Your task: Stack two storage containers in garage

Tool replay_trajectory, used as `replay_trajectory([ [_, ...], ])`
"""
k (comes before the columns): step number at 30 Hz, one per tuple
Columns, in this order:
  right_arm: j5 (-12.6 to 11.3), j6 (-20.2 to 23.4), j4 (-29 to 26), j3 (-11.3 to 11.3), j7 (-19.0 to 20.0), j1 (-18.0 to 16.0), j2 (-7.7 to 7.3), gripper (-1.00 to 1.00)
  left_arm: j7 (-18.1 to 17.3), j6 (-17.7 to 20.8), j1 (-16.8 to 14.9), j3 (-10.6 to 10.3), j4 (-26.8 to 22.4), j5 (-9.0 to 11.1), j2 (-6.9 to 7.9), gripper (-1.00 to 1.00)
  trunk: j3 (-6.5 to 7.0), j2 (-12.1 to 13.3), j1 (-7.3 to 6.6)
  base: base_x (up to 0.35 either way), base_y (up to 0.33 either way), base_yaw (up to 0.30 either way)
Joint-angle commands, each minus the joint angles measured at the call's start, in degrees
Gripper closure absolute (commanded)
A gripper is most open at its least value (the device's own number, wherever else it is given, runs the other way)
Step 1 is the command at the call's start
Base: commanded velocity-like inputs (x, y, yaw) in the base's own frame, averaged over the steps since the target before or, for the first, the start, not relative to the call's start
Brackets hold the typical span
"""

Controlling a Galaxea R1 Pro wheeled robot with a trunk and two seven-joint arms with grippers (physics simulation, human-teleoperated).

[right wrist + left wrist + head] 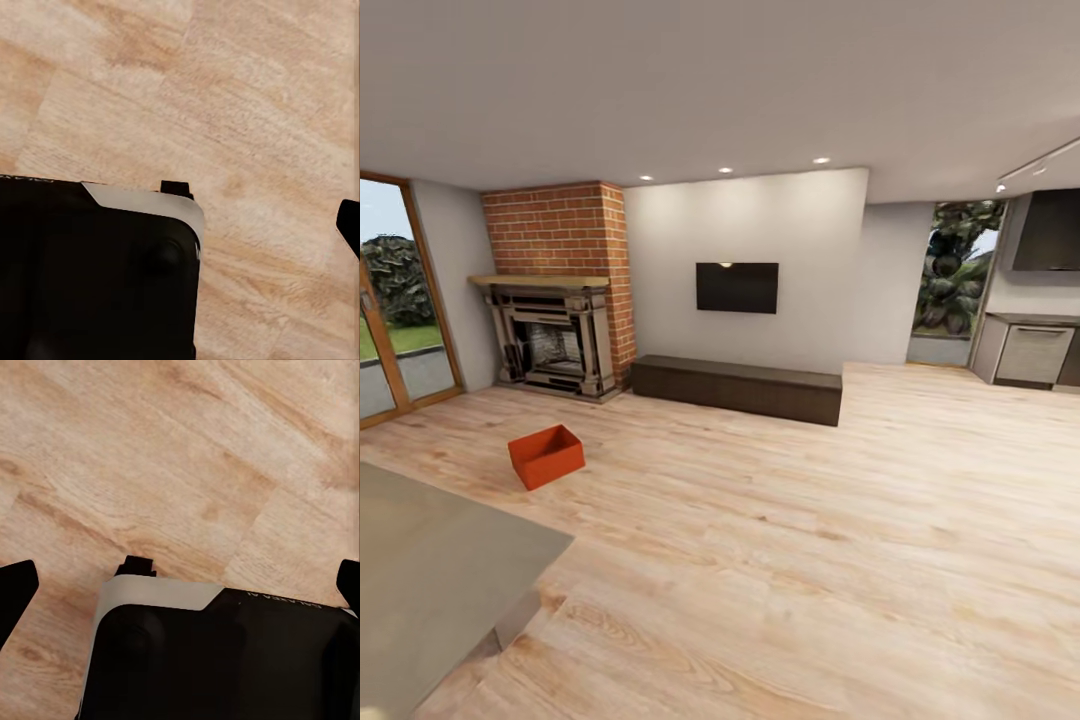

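One storage container (546, 456) sits on the light wood floor (780, 540) of the living room, near the left side of the head view and well in front of the red brick fireplace (560, 290). It is an orange-red box with an open top, flat smooth walls and square corners, and it looks empty inside. It sits turned a little, so one corner points toward the robot. I can spot just this one bin from here. The step now looks like driving over to the bin, since it is far off. To do that well, the robot should roll up slow, face a long side of the box straight on, and stop close enough that both arms can reach its two ends. The smooth walls may slip, so each claw should hold a rim firmly. A grey flat table (430, 570) corner pokes in near the bottom left, so the robot should steer around it. Past the bin there is a long dark low bench (738, 388) by the white wall, a black TV (737, 287) above it, and wood-framed glass doors (400, 300) at the far left. The floor planks look pale with wavy brown grain. In the left wrist view the left claw (184, 585) is spread wide apart, with black fingertips (16, 585) at both edges and nothing between them. In the right wrist view the right claw's one dark fingertip (349, 223) shows, so I cannot tell if it is apart or together
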Motion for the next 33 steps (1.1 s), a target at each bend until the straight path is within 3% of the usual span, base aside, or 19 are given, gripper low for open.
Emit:
replay_trajectory([
  [1, -0.5, -0.3, 0.2, 0.5, -0.1, -0.1, 0.03, -1.00, 0.1, -0.2, -0.1, 0.1, 0.1, 0.3, -0.02, -1.00, -0.09, -0.1, 0.04, 0.310, -0.110, 0.000],
  [33, -0.5, -0.3, 0.2, 0.5, -0.1, -0.1, 0.03, -1.00, 0.1, 0.0, -0.1, 0.2, 0.1, 0.4, 0.07, -1.00, -0.09, -0.1, 0.04, 0.300, -0.123, 0.000],
])
